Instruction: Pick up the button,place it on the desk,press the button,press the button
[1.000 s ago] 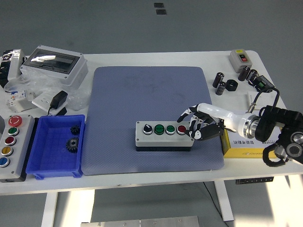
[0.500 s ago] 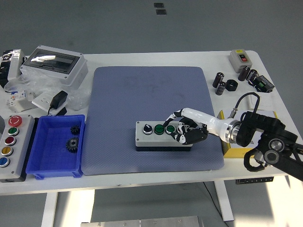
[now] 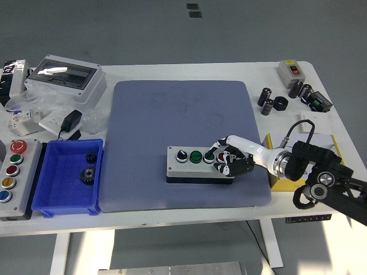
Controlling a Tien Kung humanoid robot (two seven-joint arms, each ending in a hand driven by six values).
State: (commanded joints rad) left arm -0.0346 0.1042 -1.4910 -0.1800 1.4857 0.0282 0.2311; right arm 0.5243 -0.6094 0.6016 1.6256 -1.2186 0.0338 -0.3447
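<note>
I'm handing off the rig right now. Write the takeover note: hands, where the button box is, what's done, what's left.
Right robot hand: fingers curled over the right end of the button box, on or just above its second green button; contact can't be confirmed.
Left robot hand: not in view.
Button box: flat on the blue mat, near the mat's front edge, so pick and place look done.
Its black selector and first green button are uncovered.
Left: confirm this press, then do any remaining press.
Nearby: yellow box under the right forearm.
</note>
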